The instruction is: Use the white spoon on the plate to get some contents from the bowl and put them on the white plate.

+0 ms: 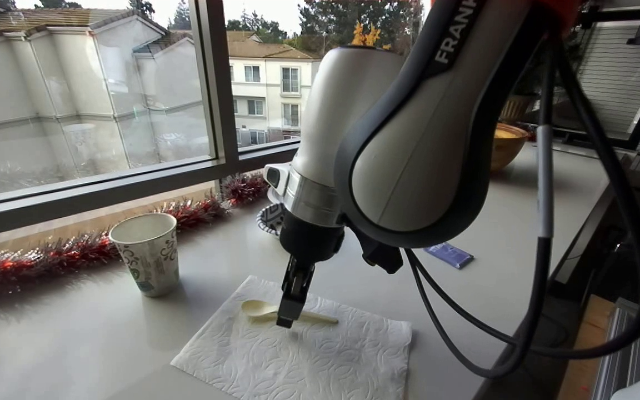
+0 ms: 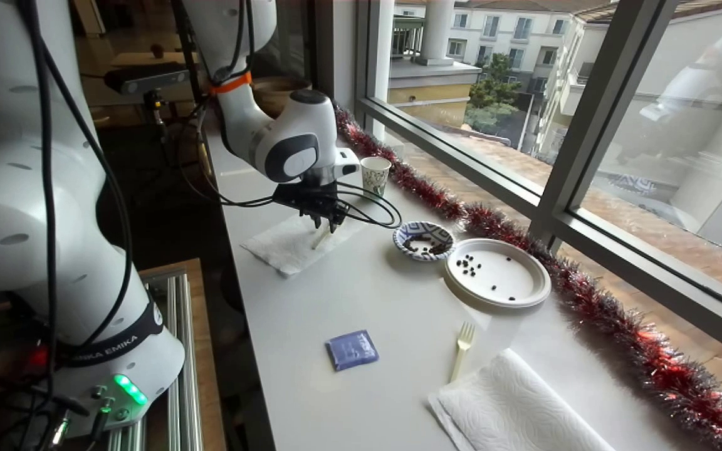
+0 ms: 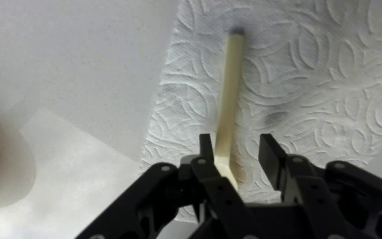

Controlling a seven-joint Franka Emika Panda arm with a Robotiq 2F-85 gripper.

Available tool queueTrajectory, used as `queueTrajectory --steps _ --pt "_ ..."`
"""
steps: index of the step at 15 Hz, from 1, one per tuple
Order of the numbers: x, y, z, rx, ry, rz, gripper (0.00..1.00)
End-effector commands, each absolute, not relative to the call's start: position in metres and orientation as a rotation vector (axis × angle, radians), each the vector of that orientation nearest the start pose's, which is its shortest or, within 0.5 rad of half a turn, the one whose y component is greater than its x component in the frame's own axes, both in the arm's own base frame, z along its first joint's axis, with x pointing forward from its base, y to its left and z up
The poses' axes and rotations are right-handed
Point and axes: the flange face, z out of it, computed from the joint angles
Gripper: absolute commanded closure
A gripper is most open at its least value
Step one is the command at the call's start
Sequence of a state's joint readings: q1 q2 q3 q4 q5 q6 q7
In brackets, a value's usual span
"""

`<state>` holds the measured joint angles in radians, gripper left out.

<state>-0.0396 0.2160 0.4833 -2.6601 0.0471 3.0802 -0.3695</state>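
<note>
The white spoon (image 1: 256,308) lies on a square napkin in both exterior views (image 2: 320,240). Its handle also shows in the wrist view (image 3: 229,93). My gripper (image 3: 236,146) is open over it, fingers either side of the handle near its neck, the left finger closer; touching cannot be told. The gripper shows low over the napkin in both exterior views (image 1: 288,318) (image 2: 326,225). The patterned bowl (image 2: 435,232) holds the dark contents (image 2: 440,248); it is partly hidden by the arm in an exterior view (image 1: 269,218). The white plate (image 2: 511,272) beside it bears several dark bits.
The square napkin (image 1: 348,355) is under the spoon. A paper cup (image 1: 148,253) stands near the window-side tinsel (image 2: 499,222). A fork (image 2: 462,347), a folded napkin (image 2: 517,410) and a blue packet (image 2: 353,349) lie on the table. A wooden bowl (image 1: 506,147) stands farther off.
</note>
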Motion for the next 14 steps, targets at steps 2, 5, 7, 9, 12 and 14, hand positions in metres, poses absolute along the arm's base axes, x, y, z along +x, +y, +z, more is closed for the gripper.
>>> queueTrajectory --steps 2,5,7,9,12,14 --pt "0.384 0.211 0.253 -2.808 -1.128 -0.467 0.20" --pt "0.390 0.221 0.290 -2.853 -0.858 -0.480 0.00" --pt "0.391 0.204 0.321 -2.911 -0.702 -0.507 0.00" --pt "0.395 0.179 0.350 -2.956 -0.560 -0.502 0.00" --pt "0.407 0.169 0.351 -2.963 -0.564 -0.489 0.00" --pt "0.405 0.162 0.362 -2.976 -0.537 -0.500 0.00"
